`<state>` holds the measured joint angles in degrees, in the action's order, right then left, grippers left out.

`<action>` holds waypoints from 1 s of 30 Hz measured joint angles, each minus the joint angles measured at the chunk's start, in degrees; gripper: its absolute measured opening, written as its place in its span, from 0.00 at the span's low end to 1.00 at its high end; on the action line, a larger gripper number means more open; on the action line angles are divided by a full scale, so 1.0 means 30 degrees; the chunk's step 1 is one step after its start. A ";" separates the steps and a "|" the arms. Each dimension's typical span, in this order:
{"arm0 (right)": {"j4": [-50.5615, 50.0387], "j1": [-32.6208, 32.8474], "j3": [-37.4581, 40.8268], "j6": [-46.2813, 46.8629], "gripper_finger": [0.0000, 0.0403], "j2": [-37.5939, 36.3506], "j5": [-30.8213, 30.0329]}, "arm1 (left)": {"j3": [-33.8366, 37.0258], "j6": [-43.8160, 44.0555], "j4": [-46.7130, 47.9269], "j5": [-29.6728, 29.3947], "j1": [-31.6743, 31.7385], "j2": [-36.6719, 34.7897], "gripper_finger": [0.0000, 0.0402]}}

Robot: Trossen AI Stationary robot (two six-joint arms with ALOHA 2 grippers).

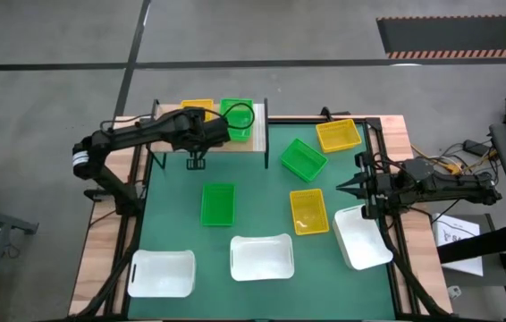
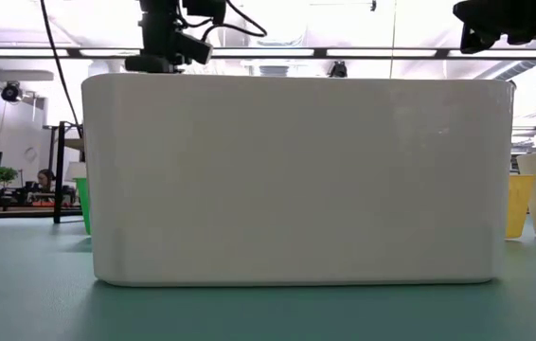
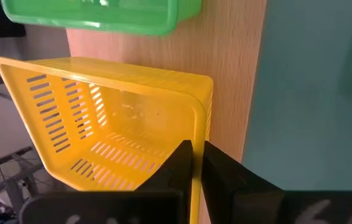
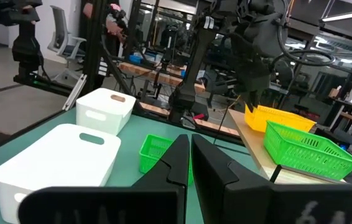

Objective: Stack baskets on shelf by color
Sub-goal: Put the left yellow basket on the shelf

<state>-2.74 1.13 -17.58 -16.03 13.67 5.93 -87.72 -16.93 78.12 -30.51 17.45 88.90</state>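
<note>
Yellow basket (image 3: 120, 118) on the shelf (image 3: 232, 81) is gripped at its rim by the left pincer (image 3: 196, 163), clenched, beside a green basket (image 3: 101, 15).

No readable text — no labels
</note>
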 joint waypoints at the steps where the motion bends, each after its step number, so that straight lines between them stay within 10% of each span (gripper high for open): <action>1: -0.0007 -0.0007 0.0000 0.0000 0.03 0.0000 0.0000 | 0.0000 0.0000 -0.0127 0.0017 0.0000 0.0000 0.03; 23: -0.0007 -0.0005 0.0000 0.0000 0.03 0.0000 0.0005 | 0.0000 0.0000 -0.0406 0.0765 0.0022 0.0007 0.04; 30: -0.0007 -0.0004 0.0000 0.0004 0.03 0.0000 0.0003 | 0.0000 0.0007 -0.0413 0.0789 0.0029 0.0007 0.18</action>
<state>-2.76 1.11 -17.58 -16.02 13.67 5.94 -87.72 -16.91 76.88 -28.14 17.54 88.92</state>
